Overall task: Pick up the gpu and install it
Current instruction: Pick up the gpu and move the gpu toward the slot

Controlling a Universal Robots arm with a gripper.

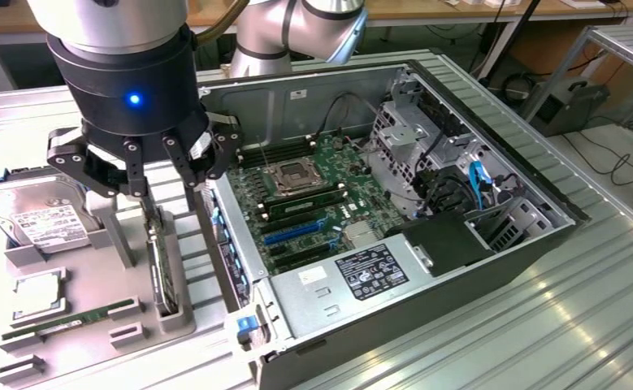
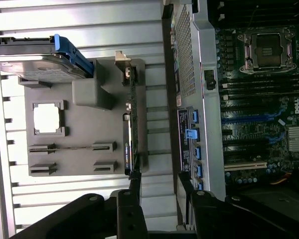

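Observation:
The gpu [image 1: 161,272], a thin black card, stands on its edge in a slot of the grey holder [image 1: 105,268] beside the computer case. In the wrist view the gpu [image 2: 130,139] runs as a dark strip with a silvery bracket [image 2: 121,56] at its far end. My gripper [image 1: 164,191] hangs just above the card's upper end, open, with the card not between its fingers and nothing held. From the wrist, the gripper [image 2: 159,184] has one finger [image 2: 134,181] over the card's near end and the other toward the case wall.
The holder also carries a silver hard drive [image 1: 34,215], a square processor [image 1: 36,296] and a green memory stick [image 1: 72,318]. The open computer case [image 1: 511,244] lies on the exterior view's right, with its motherboard [image 1: 305,203] and blue expansion slots [image 1: 294,233] exposed. Its metal wall [image 1: 235,244] stands close to the card.

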